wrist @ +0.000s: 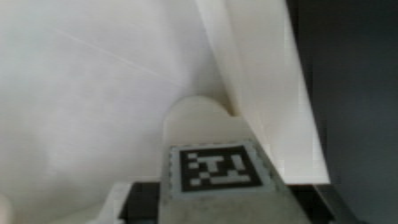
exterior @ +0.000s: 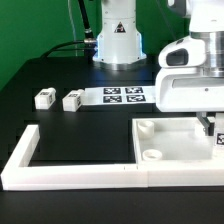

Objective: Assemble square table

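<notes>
Square table slab [exterior: 180,146] lies rim-up on the black table [exterior: 70,125] at the exterior view's right, at the right end of the white L-shaped border wall [exterior: 70,176], with a round hole showing in its near corner. The gripper [exterior: 210,130] hangs low over the slab's right edge, and the wrist view shows the raised rim [wrist: 267,90] very close, with the fingers closed on something. One leg block [exterior: 45,98] and a second leg block [exterior: 72,100] stand well apart from the slab, beside the marker board [exterior: 125,96].

Dark green backdrop [exterior: 30,25], black tabletop [exterior: 80,140].
</notes>
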Tool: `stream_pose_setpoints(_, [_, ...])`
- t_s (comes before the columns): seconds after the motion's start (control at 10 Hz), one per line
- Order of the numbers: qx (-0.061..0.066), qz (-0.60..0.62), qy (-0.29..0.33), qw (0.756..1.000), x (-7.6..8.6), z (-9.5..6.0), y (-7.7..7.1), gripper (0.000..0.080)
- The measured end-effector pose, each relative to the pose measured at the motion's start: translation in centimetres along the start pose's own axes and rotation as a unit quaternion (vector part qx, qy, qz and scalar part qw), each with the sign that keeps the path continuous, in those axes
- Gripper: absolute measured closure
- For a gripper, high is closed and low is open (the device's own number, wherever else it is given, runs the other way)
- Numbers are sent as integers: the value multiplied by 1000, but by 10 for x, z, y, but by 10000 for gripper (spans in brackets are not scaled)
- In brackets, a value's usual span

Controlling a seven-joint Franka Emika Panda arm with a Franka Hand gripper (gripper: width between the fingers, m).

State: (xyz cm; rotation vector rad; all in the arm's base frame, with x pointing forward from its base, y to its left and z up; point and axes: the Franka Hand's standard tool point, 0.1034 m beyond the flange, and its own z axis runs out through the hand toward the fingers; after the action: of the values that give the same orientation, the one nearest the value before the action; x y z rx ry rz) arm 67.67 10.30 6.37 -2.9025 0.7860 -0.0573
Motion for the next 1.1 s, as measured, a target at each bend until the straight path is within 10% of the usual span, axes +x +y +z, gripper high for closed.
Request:
stream_pose_setpoints(0.2, [-1, 136, 2, 991, -1, 0, -1, 506])
stream_pose_setpoints(0.7, [47, 459, -21, 887, -5, 4, -4, 506])
stream_pose_setpoints(0.9, [47, 443, -20, 895, -6, 4, -4, 506])
stream_pose_setpoints(1.1, [47, 329, -10, 943, -2, 3, -1, 224])
